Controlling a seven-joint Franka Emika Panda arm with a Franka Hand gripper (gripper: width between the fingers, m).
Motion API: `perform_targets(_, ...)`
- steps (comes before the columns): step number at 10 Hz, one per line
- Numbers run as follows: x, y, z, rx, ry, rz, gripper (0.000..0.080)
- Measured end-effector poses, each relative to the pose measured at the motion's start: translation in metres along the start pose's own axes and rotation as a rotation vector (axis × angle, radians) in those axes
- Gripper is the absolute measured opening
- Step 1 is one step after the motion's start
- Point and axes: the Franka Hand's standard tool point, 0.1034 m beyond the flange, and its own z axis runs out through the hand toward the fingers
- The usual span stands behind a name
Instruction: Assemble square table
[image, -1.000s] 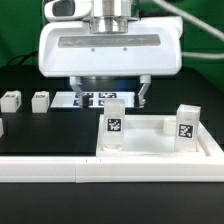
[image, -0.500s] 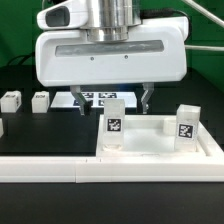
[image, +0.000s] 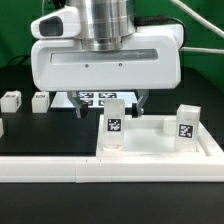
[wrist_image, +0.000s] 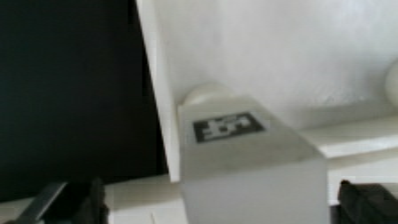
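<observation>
White rimmed square top (image: 150, 152) carries two upright tagged legs (image: 115, 122) (image: 187, 122); claw (image: 111, 102) stands spread apart.

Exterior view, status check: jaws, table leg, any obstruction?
Gripper jaws open, empty. Tagged leg upright on square top, lined up between jaws, untouched. Second upright leg stands apart; nothing blocking.

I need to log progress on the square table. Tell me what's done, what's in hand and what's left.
Done, apparently: two legs stand upright on the square top; how firmly they sit cannot be told. In hand: nothing; the hand is open, hovering over the leg on the exterior view's left. Left: two loose legs lie on the black table, apart from the top.
</observation>
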Motion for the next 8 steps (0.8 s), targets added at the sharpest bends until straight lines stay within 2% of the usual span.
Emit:
perform_targets(1,-0.0009,0.0004,0.001,-0.001,-0.002,0.001,0.0616)
perform_targets(2,-0.0009,0.0005,0.0011,-0.001,-0.002,0.001,0.0616)
perform_targets(3,-0.001,0.0006,0.0012,-0.001,-0.003,0.001,0.0422)
perform_targets(4,-0.0011,0.0005,0.0013,-0.001,-0.003,0.001,0.0422)
perform_targets(5,-0.0011,0.0006,0.0014,-0.001,-0.003,0.001,0.029)
perform_targets(8,-0.0007,-0.0001,0.0019,0.0,0.0,0.065,0.0291)
